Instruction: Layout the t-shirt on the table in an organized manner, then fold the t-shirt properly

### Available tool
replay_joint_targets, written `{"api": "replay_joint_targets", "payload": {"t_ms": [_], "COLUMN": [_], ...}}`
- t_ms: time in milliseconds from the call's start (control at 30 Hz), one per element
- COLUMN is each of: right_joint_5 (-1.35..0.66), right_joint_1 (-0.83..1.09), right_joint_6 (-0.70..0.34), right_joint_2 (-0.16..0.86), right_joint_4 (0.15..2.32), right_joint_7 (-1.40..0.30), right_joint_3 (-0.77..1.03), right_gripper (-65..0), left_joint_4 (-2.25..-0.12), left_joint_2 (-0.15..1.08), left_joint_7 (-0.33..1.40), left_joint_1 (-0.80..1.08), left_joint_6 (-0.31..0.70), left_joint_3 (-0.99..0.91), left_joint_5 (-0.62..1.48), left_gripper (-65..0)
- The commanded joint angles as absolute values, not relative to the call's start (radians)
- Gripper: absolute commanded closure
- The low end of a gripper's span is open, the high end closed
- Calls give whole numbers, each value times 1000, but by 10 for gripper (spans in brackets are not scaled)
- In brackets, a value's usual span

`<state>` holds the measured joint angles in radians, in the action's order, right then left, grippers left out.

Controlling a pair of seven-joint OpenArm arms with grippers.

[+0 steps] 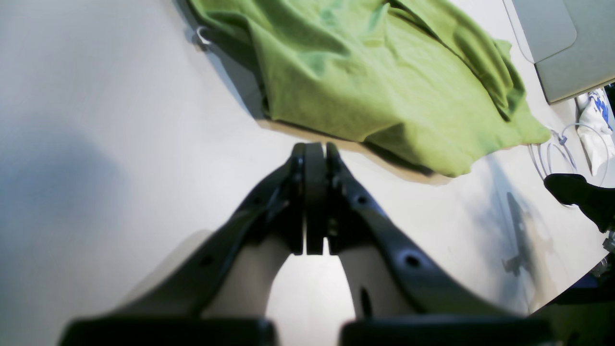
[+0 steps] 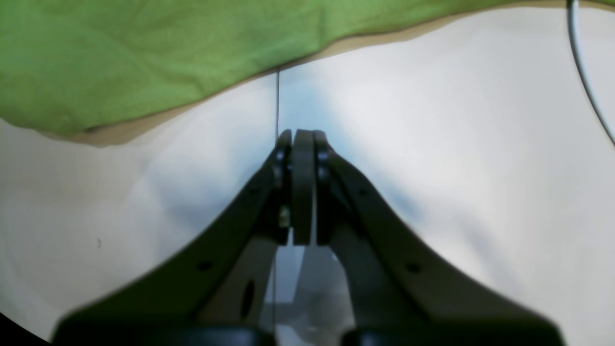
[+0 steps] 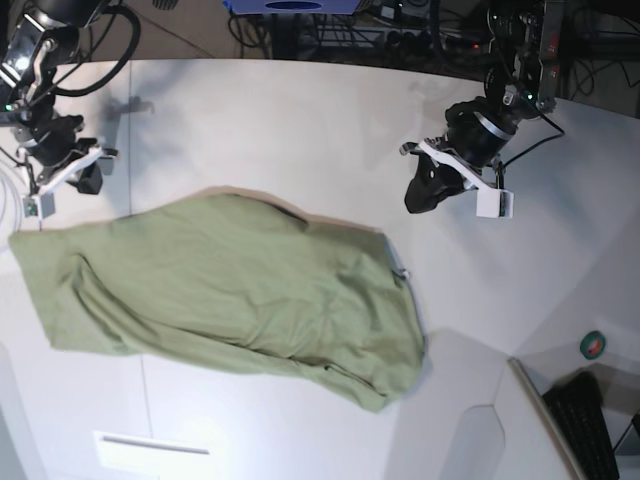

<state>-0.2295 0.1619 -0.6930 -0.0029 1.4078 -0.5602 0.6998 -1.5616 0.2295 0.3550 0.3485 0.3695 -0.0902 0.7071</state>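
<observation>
The olive-green t-shirt (image 3: pixel 230 290) lies crumpled and partly spread across the left and middle of the white table (image 3: pixel 300 130). My left gripper (image 3: pixel 418 195) hangs shut and empty above bare table, just right of the shirt's upper right edge. In the left wrist view the t-shirt (image 1: pixel 375 81) lies just beyond the left gripper (image 1: pixel 314 144), with a small white tag (image 1: pixel 202 36) at its edge. My right gripper (image 3: pixel 88 180) is near the shirt's far left corner. In the right wrist view the right gripper (image 2: pixel 302 132) is shut, empty, short of the t-shirt (image 2: pixel 120 53).
A thin dark seam (image 2: pixel 277 101) runs across the table. White cables (image 1: pixel 552 149) and a grey panel (image 1: pixel 567 43) lie past the shirt. A black keyboard (image 3: pixel 590 420) and a green tape roll (image 3: pixel 594 345) sit at the lower right.
</observation>
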Motion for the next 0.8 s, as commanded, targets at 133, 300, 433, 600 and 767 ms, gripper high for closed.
{"api": "replay_joint_targets", "payload": {"t_ms": [133,300,433,600,767], "right_joint_5": [-249,-249,-249,-248,-246], "right_joint_1": [153,143,143,142,140], "right_joint_6": [-698,-698,-698,-698,-698], "right_joint_2": [8,8,8,8,8], "right_joint_4": [1429,1429,1429,1429,1429], "right_joint_7": [-538,-538,-538,-538,-538], "right_joint_3": [699,699,699,697,697], "right_gripper": [0,0,0,0,0], "left_joint_4": [-1577,-1577,-1577,-1577,-1567], "left_joint_2": [234,234,234,234,234], "left_joint_7": [334,334,334,332,211], "left_joint_1": [343,343,343,343,355], "left_joint_6": [380,380,380,380,380], "left_joint_3": [-94,-94,-94,-94,-84], "left_joint_5": [719,719,719,719,719], "left_gripper": [0,0,0,0,0]}}
